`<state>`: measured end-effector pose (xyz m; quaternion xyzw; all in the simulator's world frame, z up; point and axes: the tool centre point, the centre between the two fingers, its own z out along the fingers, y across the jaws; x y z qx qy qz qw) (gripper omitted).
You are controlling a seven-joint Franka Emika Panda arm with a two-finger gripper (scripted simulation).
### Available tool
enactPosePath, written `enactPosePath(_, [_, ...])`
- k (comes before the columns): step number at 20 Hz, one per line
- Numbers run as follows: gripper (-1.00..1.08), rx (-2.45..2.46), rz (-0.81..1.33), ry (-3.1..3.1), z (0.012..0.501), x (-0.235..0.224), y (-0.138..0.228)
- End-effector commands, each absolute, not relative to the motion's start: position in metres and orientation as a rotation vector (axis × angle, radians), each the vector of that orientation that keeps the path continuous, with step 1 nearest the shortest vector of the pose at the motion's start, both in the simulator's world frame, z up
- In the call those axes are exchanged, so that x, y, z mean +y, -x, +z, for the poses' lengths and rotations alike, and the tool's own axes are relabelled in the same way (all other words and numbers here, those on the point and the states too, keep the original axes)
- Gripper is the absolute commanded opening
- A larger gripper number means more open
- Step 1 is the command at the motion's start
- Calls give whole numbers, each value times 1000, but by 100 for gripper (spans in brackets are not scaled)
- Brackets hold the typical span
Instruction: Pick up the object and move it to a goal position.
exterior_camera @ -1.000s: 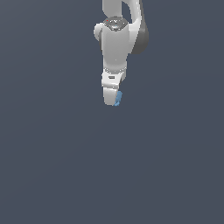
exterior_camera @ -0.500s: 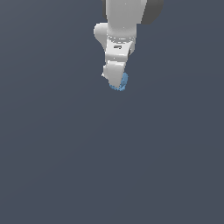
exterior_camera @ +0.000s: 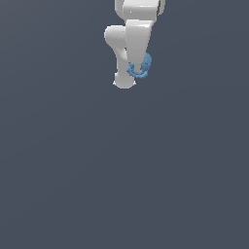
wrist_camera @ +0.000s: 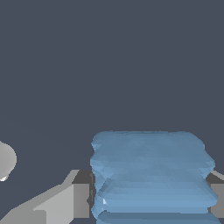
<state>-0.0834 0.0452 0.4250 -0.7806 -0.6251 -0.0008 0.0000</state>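
The object (exterior_camera: 140, 69) is a small light-blue knobbly ring, held high near the top of the exterior view. My white gripper (exterior_camera: 136, 68) is shut on it, with the ring sticking out past the fingers toward the exterior view's right. In the wrist view the object (wrist_camera: 151, 175) shows edge-on as a ridged blue block, clamped between two grey fingers (wrist_camera: 72, 199). The arm's white links rise out of the picture above the gripper.
A plain dark grey-blue surface (exterior_camera: 124, 185) fills the exterior view. A rounded white part of the arm (wrist_camera: 6, 159) shows at the edge of the wrist view.
The arm has risen toward the top of the exterior view, carrying the blue ring up with it. The grip on the ring is unchanged.
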Motion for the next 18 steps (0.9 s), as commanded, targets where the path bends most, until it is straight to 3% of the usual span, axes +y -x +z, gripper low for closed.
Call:
enactPosePath(1, [-100, -1962, -1, 2453, 446, 49, 82])
enactPosePath(9, [-100, -1961, 0, 2454, 490, 56, 77])
enactPosePath(18, [-100, -1960, 0, 2455, 508, 59, 73])
